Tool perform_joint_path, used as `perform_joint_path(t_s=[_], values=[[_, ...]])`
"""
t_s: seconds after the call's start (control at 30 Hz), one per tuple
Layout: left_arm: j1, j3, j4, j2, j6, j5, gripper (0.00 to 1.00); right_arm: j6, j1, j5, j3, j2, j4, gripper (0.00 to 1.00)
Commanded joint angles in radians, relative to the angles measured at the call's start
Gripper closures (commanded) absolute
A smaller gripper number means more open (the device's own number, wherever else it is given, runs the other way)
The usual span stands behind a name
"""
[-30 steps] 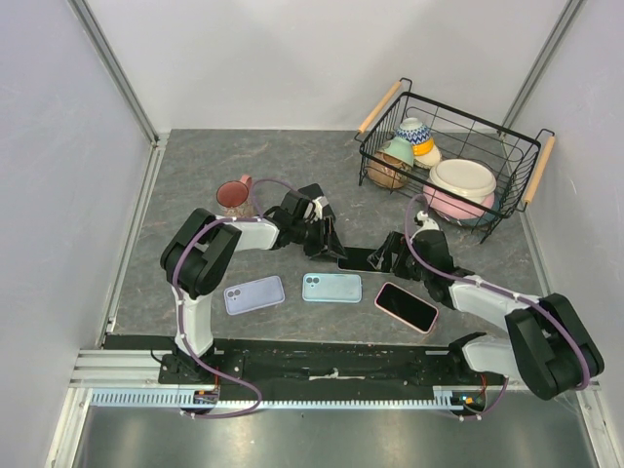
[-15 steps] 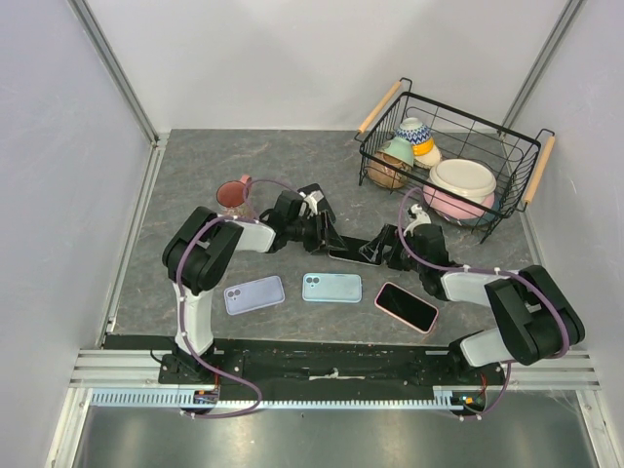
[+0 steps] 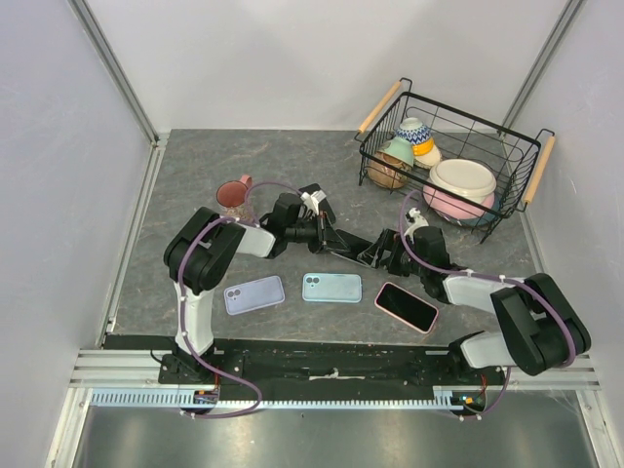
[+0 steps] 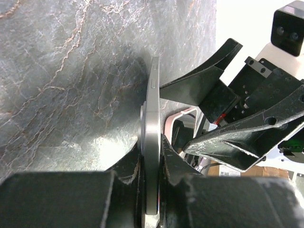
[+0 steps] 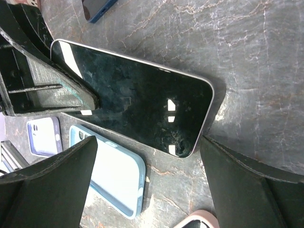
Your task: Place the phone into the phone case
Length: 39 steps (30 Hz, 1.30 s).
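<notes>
The left gripper (image 4: 152,164) is pinching the left end of the slim silver-edged phone with a black glass screen (image 5: 137,102), its fingers pressing on the two flat faces. The phone is held just above the middle of the grey marbled tabletop (image 3: 195,166), stretching rightwards between the two arms. The right gripper (image 5: 148,142) is hovering at the phone's right end with its fingers spread wide, gripping nothing. Just near of the phone, the light blue phone case (image 3: 331,287) is lying flat, open side up. The lilac phone case (image 3: 254,293) is lying to its left and the pink-rimmed phone case (image 3: 407,306) to its right. A pink mug (image 3: 234,197) is standing far left of the left gripper, and a black wire basket with wooden handles (image 3: 478,113) is holding bowls at the far right.
</notes>
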Motion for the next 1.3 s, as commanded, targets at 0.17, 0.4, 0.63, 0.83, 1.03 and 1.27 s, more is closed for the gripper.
perform_joint_path(t_s=[0.17, 0.4, 0.63, 0.83, 1.03, 1.27], values=[[-0.006, 0.089, -0.312, -0.139, 0.199, -0.145, 0.98, -0.038, 0.011, 0.010, 0.003, -0.111, -0.214, 0.04], [-0.005, 0.100, -0.581, -0.352, 0.346, -0.384, 0.98, -0.076, 0.011, 0.044, 0.035, -0.216, -0.313, 0.03], [0.028, -0.008, -0.592, -0.581, 0.339, -0.366, 0.98, -0.067, 0.013, -0.020, 0.050, -0.299, -0.326, 0.03], [0.061, -0.118, -0.548, -0.823, 0.334, -0.287, 0.98, -0.049, 0.019, -0.086, 0.070, -0.371, -0.309, 0.03], [0.146, -0.261, -0.311, -0.980, 0.290, -0.023, 0.98, 0.051, 0.024, -0.218, 0.046, -0.458, -0.166, 0.03], [0.192, -0.348, -0.056, -1.011, 0.165, 0.207, 0.98, 0.190, 0.031, -0.364, -0.008, -0.527, 0.117, 0.05]])
